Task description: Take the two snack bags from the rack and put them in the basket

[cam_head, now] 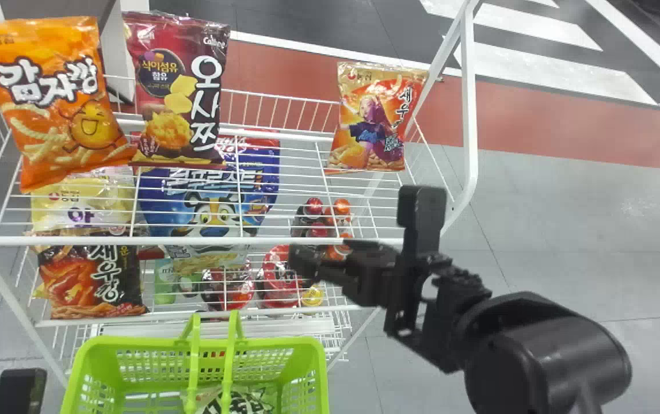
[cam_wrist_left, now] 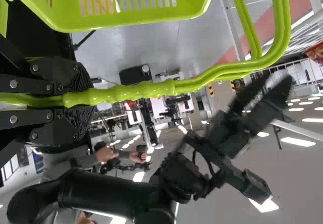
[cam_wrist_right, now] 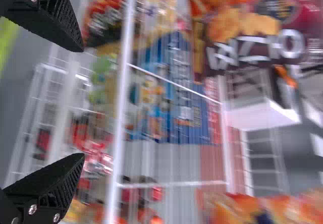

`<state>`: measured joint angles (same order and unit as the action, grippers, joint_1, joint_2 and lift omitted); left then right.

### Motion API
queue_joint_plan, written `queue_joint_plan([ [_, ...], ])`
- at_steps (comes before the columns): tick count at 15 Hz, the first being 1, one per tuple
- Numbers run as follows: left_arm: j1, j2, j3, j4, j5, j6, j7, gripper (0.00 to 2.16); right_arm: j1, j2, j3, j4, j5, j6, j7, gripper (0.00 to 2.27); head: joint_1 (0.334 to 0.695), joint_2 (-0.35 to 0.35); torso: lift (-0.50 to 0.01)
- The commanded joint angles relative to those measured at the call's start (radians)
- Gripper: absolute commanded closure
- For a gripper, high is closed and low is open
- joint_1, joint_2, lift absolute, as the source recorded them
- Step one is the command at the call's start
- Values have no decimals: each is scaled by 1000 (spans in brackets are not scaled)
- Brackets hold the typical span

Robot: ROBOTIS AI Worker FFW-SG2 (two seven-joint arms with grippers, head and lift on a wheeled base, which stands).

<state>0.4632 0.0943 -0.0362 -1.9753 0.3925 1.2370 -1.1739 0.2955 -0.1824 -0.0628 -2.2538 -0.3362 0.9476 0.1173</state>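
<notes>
From where I sit, I see the white rack (cam_head: 105, 241), with three snack bags on its top shelf. A bright orange bag (cam_head: 59, 98) sits at ten o'clock, tilted a bit. Right beside it, at eleven o'clock, is a dark red bag (cam_head: 168, 103); I can't tell if the two touch. A red and orange bag (cam_head: 370, 121) stands well apart from them, near one o'clock. My right arm (cam_head: 537, 351) comes in from five o'clock. Its tool (cam_head: 318, 261) is near the middle, out by the front of the rack, and its two black fingers are wide apart. My left tool (cam_wrist_left: 83, 99) is closed tight on the handle (cam_wrist_left: 146, 90) of the green basket (cam_head: 134, 343), which is at seven o'clock, just in front of the rack. A pale bag (cam_head: 255, 398) with black marks lies in the basket. Lower down in the rack, a yellow bag (cam_head: 82, 198) is at nine o'clock, with a dark snack bag (cam_head: 88, 273) under it at eight. A big blue bag (cam_head: 209, 195) is next to the yellow one, and some bottles with red tops (cam_head: 313, 207) stand close to the middle.
</notes>
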Motion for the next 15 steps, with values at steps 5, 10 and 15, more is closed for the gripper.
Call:
queue_joint_plan([
  [5, -21, 2, -2, 10, -14, 11, 7, 1990, -180, -2, -34, 367, 60, -574, 76, 36, 695, -350, -11],
  [10, -32, 4, -1, 26, -14, 11, 4, 1990, -306, 1, -29, 574, 111, -641, 71, 60, 695, -350, -11],
  [15, -38, 7, 7, 32, -15, 14, 4, 1990, -404, 4, -20, 755, 146, -764, -8, 76, 695, -350, -11],
])
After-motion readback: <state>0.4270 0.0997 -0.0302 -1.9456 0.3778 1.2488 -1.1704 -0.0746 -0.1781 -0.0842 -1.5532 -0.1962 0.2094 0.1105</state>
